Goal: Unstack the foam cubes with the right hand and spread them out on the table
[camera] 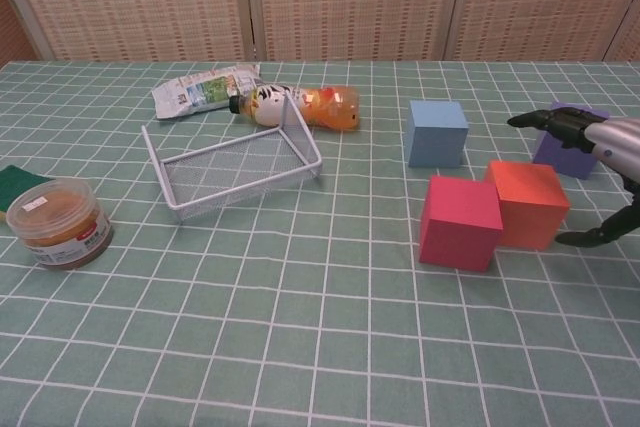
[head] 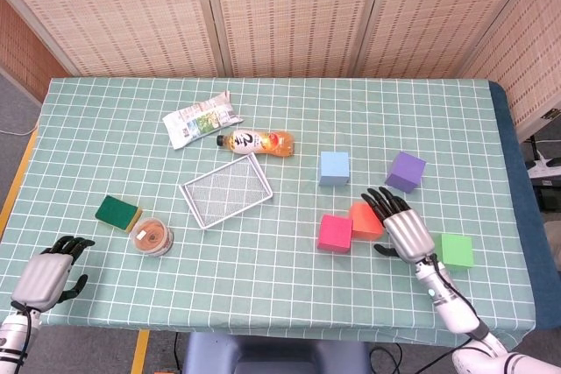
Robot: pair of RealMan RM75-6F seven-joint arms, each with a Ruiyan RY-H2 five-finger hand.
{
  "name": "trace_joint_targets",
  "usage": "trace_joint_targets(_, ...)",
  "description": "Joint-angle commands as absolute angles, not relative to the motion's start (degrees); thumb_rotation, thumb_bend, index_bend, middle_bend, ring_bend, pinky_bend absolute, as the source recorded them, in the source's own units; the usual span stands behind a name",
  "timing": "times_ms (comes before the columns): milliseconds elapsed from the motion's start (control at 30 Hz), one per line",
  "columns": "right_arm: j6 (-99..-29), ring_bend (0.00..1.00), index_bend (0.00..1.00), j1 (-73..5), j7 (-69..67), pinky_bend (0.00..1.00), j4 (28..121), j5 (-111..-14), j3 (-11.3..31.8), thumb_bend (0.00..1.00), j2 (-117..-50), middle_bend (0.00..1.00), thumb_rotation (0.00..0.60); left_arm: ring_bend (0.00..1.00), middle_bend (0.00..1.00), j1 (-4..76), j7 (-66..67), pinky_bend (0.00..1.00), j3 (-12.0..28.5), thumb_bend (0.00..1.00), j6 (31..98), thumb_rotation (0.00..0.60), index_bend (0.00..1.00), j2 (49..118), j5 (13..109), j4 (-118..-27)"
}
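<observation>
Five foam cubes lie on the green checked table. A pink cube touches an orange cube. A blue cube and a purple cube sit behind them. A green cube lies alone at the right, seen only in the head view. My right hand hovers open over the right side of the orange cube, fingers spread, holding nothing. My left hand rests near the table's front left corner, fingers loosely curled, empty.
A wire basket lies on its side mid-table. Behind it are a juice bottle and a snack bag. A round tub and a green sponge sit at the left.
</observation>
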State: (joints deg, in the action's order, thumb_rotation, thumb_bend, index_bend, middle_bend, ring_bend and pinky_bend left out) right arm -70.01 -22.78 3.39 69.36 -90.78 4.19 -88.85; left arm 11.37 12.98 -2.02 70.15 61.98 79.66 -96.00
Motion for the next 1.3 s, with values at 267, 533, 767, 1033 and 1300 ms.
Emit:
trace_joint_targets(267, -66.41, 0.01, 0.05, -26.11, 3.33, 0.21, 62.1, -88.04, 5.59, 0.02, -94.38, 0.04, 0.6, 0.15, 0.21, 11.38, 12.99, 0.4, -1.92, 0.42, 70.2, 0.6, 0.23, 61.89, 79.36, -96.04)
trace_joint_targets(533, -67.29, 0.22, 0.26, -26.98, 1.84, 0.42, 56.61, -88.56, 4.93, 0.02, -97.79, 0.24, 0.6, 0.15, 0.21, 11.47, 13.56, 0.4, -2.0, 0.42, 70.01, 0.6, 0.23, 62.06, 79.21, -95.99)
trace_joint_targets(767, -71.04, 0.49, 0.51, -26.42, 1.71, 0.68, 51.96, -88.23, 5.71, 0.02, -100.18, 0.47, 0.6, 0.15, 0.21, 11.48, 13.49, 0.4, -1.94, 0.42, 70.0, 0.6, 0.23, 62.05, 79.03, -95.97)
trace_joint_targets(1033, -78.11, 0.51, 0.53, -23.31, 5.12, 0.69, 55.2, -87.52, 6.73, 0.02, -97.58, 0.49, 0.6, 0.15, 0.21, 11.59, 13.84, 0.4, -2.03, 0.42, 69.81, 0.6, 0.23, 62.14, 78.98, -96.03)
trace_joint_targets(1300, -84.59, 0.52, 0.54, -17.16, 6.99, 0.69, 74.53, -93.6, -0.24, 0.02, -84.42, 0.49, 0.6, 0.15, 0.21, 11.73, 14.62, 0.4, -2.11, 0.42, 69.46, 0.6, 0.23, 62.37, 78.65, -96.14)
